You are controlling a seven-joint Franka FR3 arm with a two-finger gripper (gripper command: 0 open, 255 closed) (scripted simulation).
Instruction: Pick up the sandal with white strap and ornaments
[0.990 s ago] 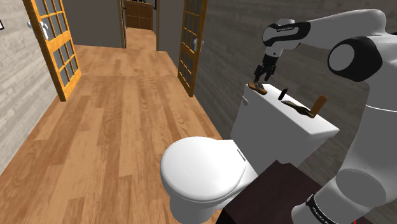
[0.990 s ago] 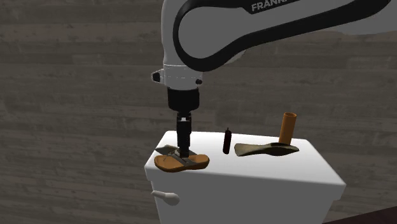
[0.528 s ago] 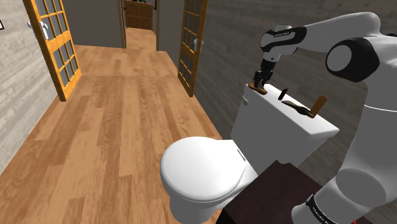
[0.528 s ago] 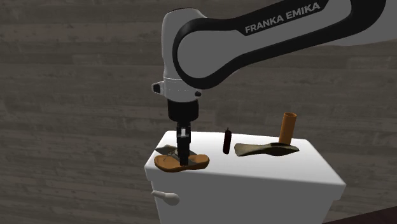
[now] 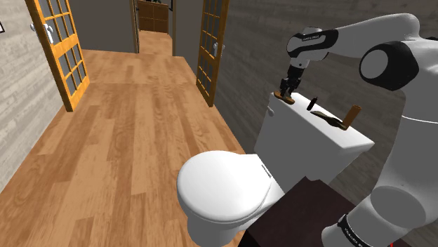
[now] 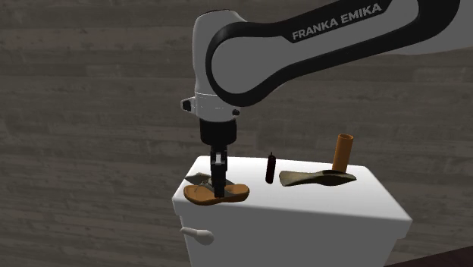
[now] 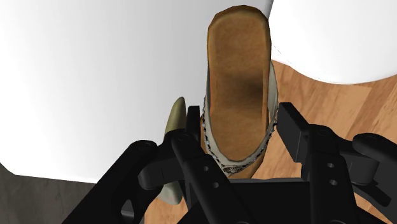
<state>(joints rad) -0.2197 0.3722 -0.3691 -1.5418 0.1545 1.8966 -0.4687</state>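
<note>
- The black gripper (image 7: pixel 236 127) points straight down, its fingers (image 7: pixel 188 143) open on both long sides of the sandal (image 7: pixel 238 76), not yet clasping it.
- The sandal has a brown footbed and a pale, beaded strap edge; it lies at the corner of the white tank lid (image 6: pixel 303 201), its sole on the lid as far as the second exterior view shows.
- Just beside one finger lies a pale pointed object (image 7: pixel 173 121).
- Further along the lid stand a small dark upright item (image 6: pixel 270 168) and an olive shoe (image 6: pixel 314 179), with an upright orange-brown tube behind it.
- Below, the toilet seat cover (image 5: pixel 221 186) is down.
- Beyond, the wood floor (image 5: pixel 119 140) runs to orange glazed doors (image 5: pixel 60 49).
</note>
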